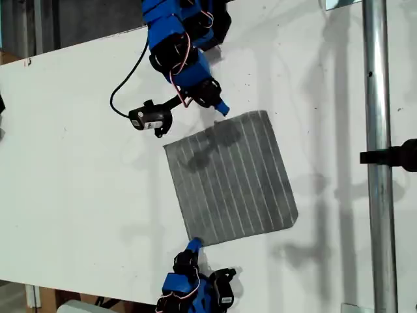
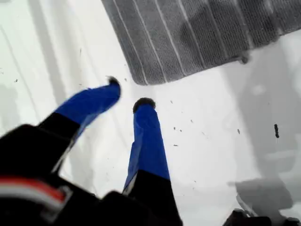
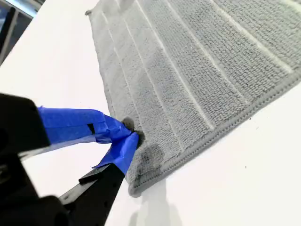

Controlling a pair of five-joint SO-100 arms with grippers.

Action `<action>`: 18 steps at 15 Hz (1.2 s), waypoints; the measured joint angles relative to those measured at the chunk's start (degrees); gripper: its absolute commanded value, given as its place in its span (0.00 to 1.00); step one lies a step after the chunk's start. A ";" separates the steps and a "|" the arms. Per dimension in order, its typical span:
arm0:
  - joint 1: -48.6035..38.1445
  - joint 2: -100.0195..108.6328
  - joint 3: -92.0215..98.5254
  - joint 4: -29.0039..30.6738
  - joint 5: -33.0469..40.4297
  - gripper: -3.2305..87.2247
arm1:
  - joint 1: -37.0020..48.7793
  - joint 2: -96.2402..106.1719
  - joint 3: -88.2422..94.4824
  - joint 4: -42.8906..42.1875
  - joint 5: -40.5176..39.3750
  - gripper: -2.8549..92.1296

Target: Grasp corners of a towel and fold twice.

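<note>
The grey towel (image 1: 228, 179) with thin white stripes lies flat on the white table. My second gripper (image 3: 130, 135), the arm at the exterior view's bottom (image 1: 193, 246), is shut on the towel's edge just beside its near corner (image 3: 135, 189). My first gripper (image 2: 128, 95), on the arm at the exterior view's top (image 1: 222, 108), hovers open over bare table. It is a short way off a towel corner (image 2: 137, 80) and touches no cloth. The towel (image 2: 197, 37) fills the space beyond its fingertips.
A black camera unit with a cable (image 1: 148, 119) hangs from the top arm, near the towel's upper left corner in the exterior view. A vertical metal pole (image 1: 378, 156) with a black clamp (image 1: 394, 156) stands at the exterior view's right. The white table (image 1: 78, 169) surrounds the towel.
</note>
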 measured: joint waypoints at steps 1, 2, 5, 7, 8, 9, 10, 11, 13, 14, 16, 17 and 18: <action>0.00 0.00 0.00 0.00 0.00 0.00 | -1.32 -1.14 -0.97 0.35 -0.62 0.51; 0.00 0.00 0.00 0.00 0.00 0.00 | -2.37 -2.29 -1.14 0.53 -0.88 0.51; 0.00 0.00 0.00 0.00 0.00 0.00 | -4.22 -11.34 3.69 -2.29 -0.88 0.51; 0.00 0.00 0.00 0.00 0.00 0.00 | -4.75 -21.09 4.39 -5.54 -0.97 0.51; 0.00 0.00 0.00 0.00 0.00 0.00 | -4.75 -25.40 4.83 -7.56 -1.23 0.50; 0.00 0.00 0.00 0.00 0.00 0.00 | -4.75 -28.39 5.19 -8.70 -1.23 0.49; 0.00 0.00 0.00 0.00 0.00 0.00 | -4.66 -30.06 5.80 -10.63 -1.32 0.47; 0.00 0.00 0.00 0.00 0.00 0.00 | -4.39 -31.46 6.42 -11.78 -1.58 0.44; 0.18 0.00 0.00 0.00 -0.35 0.00 | -3.60 -34.80 6.50 -14.50 -1.58 0.23; 0.26 0.00 0.00 0.00 -0.44 0.00 | -2.90 -35.95 6.50 -16.17 -1.58 0.10; 0.44 0.00 0.00 0.00 -1.05 0.00 | -1.93 -36.30 6.24 -18.46 -2.02 0.08; 0.53 0.00 0.00 0.00 -1.67 0.00 | -1.76 -36.30 6.15 -19.34 -1.58 0.07; 0.97 0.00 0.00 0.00 -2.55 0.00 | -1.67 -36.30 6.15 -20.04 -1.58 0.03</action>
